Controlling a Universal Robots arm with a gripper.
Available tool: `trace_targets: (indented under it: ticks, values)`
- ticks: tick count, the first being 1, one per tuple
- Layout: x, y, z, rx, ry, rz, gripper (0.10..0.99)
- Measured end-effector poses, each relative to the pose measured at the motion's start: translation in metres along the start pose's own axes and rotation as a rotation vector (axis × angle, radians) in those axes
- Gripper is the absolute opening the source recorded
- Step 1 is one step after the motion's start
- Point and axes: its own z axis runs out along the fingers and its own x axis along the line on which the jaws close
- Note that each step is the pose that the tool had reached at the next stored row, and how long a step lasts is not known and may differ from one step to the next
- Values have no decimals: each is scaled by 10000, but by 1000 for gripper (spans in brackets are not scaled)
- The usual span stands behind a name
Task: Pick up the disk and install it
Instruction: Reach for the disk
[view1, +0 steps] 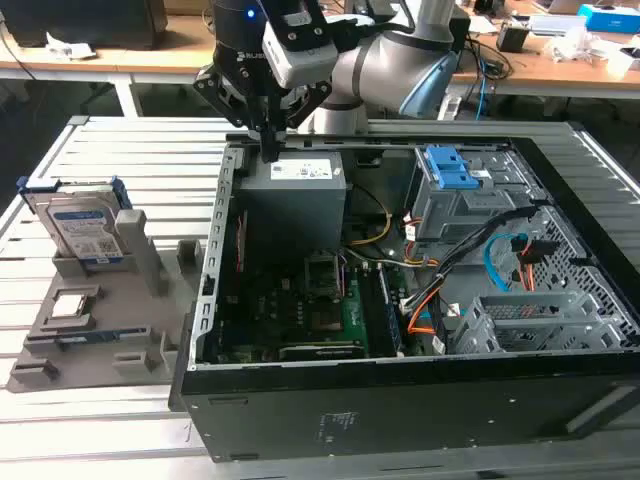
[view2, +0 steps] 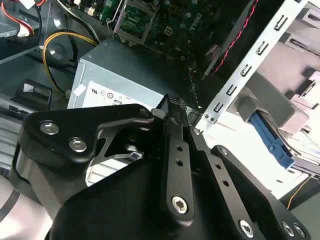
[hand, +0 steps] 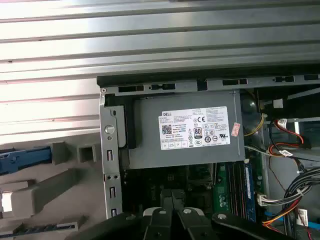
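Exterior view: disk (view1: 82, 225) upright on edge, label face showing

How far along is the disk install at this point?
Nothing looks done yet. The disk stands upright in its grey holder, outside the computer case. The gripper is shut and empty and hangs over the power supply at the case's corner. Both picking up the disk and installing it are left.

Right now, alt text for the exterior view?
The claw, shut and empty, hangs over the grey power supply in the open computer case. The disk stands upright in a grey holder beside the case, on the exterior view's left.
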Motion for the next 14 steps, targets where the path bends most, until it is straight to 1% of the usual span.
trace_targets:
  ticks: [2,4,7,9,12,14]
  values:
    - [113,-9,-4,1,1,-1,106]
    - [182,-14,-6,2,1,-1,106]
    - [256,-20,-8,1,1,-1,106]
    - [331,-26,-10,1,1,-2,106]
    - [469,-36,-13,1,1,-2,106]
    - [523,-40,-14,0,0,0,106]
